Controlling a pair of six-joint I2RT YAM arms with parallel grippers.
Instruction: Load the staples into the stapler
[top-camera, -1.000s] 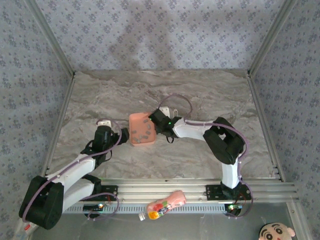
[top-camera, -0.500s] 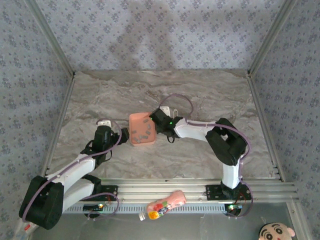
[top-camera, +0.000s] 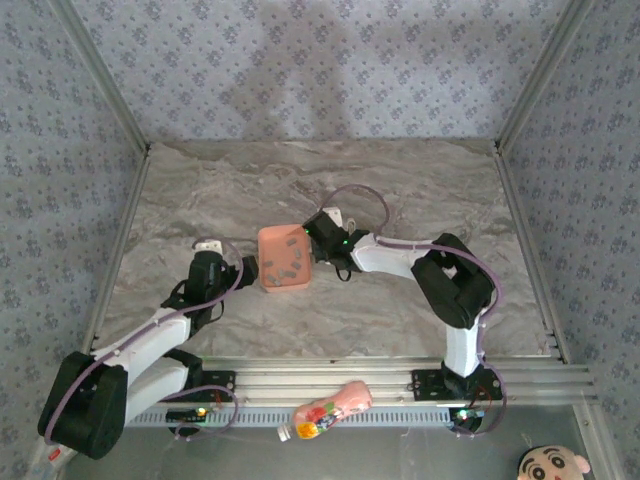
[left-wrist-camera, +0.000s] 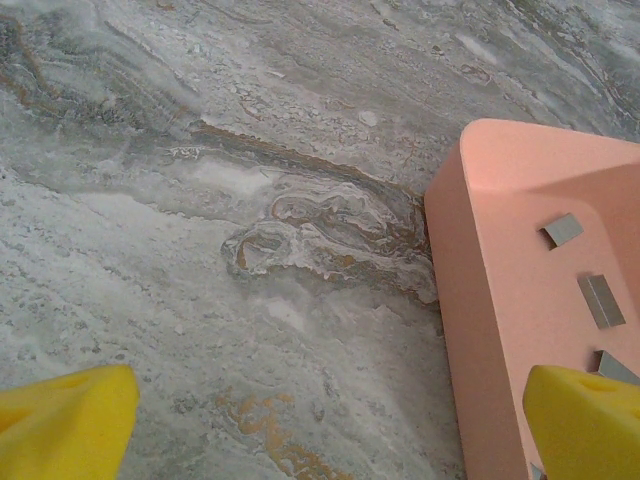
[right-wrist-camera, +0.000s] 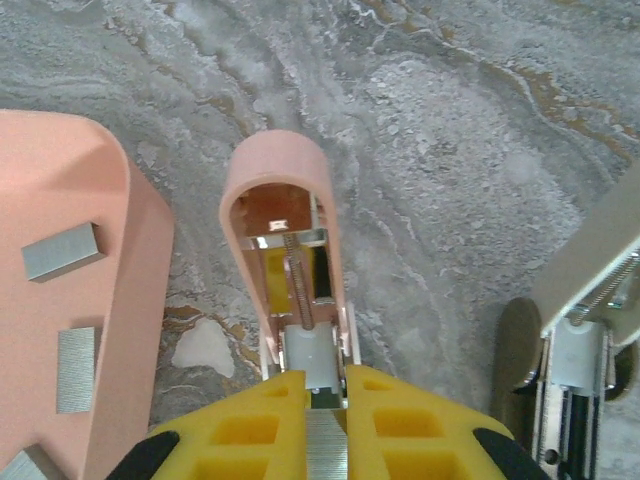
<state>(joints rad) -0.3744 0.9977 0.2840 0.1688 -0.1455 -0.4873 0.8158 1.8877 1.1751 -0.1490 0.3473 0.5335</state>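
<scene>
In the right wrist view my right gripper (right-wrist-camera: 325, 400) is shut on a grey ribbed strip of staples (right-wrist-camera: 326, 450). Straight ahead of its fingertips lies the stapler (right-wrist-camera: 285, 215), opened, its pink cover pointing away and its spring and white pusher exposed. The held strip's front end sits right at the white pusher. Loose staples (right-wrist-camera: 62, 250) lie in the salmon-pink tray (right-wrist-camera: 70, 170) to the left. From above, the right gripper (top-camera: 310, 240) is at the tray's (top-camera: 270, 236) right edge. My left gripper (left-wrist-camera: 320, 440) is open, one yellow fingertip (left-wrist-camera: 585, 425) over the tray's (left-wrist-camera: 500, 250) left rim, nothing between them.
A white and metal piece with a spring (right-wrist-camera: 585, 320) lies at the right of the right wrist view. A pink bottle with a colourful label (top-camera: 330, 408) lies on the rail at the near edge. The marble tabletop (top-camera: 420, 180) stretches behind the tray.
My right gripper has shifted slightly toward the far side of the table beside the tray. The left arm has stayed still.
</scene>
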